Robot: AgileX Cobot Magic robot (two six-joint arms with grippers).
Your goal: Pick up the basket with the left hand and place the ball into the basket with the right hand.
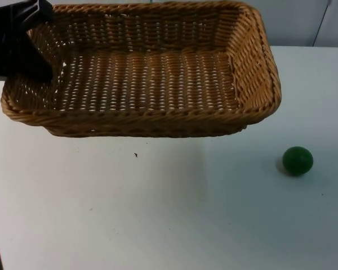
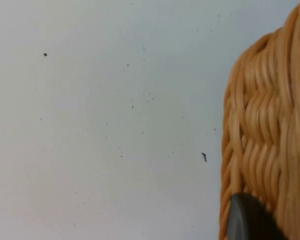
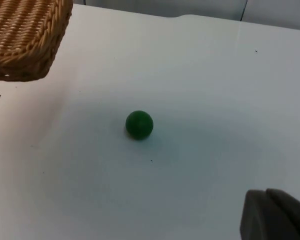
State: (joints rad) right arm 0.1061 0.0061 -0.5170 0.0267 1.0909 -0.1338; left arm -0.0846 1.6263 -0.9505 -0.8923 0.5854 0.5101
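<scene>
white table top (image 1: 158, 214) with small dark specks, grey partition wall (image 1: 304, 22) behind

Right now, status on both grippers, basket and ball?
Left gripper clamped on raised basket rim. Right gripper above table, short of green ball. Ball on table, outside basket; nothing between.

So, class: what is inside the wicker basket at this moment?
Nothing: the basket's woven floor is bare. The green ball sits on the white table. The left gripper at the basket's rim covers one inner corner.
</scene>
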